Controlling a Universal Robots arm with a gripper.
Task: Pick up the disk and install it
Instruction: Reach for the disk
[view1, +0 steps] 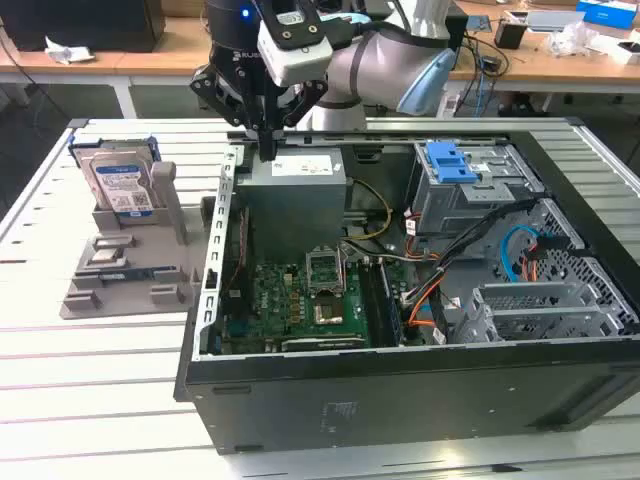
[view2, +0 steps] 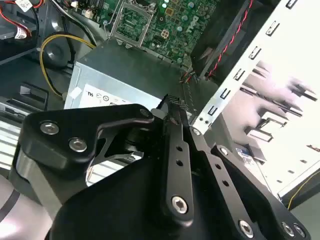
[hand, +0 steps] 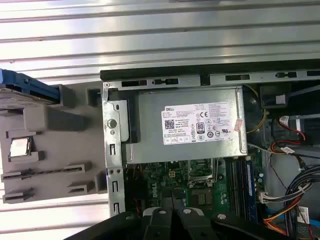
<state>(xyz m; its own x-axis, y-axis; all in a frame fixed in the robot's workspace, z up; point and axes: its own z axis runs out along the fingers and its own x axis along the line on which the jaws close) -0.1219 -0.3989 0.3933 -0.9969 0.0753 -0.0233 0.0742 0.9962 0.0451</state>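
The disk (view1: 120, 180), silver with a white-and-blue label and blue side rails, stands tilted in a grey holder (view1: 130, 275) on the table, at the exterior view's left of the open computer case (view1: 400, 380). In the first wrist view the disk's blue rail (hand: 27, 86) shows edge-on. My gripper (view1: 268, 150) hangs over the case's rear corner, just above the grey power-supply box (view1: 297, 190), well apart from the disk. Its fingers are shut with nothing between them, seen pressed together in the second wrist view (view2: 173, 104) and the first wrist view (hand: 172, 199).
Inside the case lie a green motherboard (view1: 300, 295), loose orange and blue cables (view1: 425, 300) and a grey metal cage with a blue latch (view1: 452, 163). The case wall (view1: 215, 260) stands between gripper and holder. Benches with clutter run behind the table.
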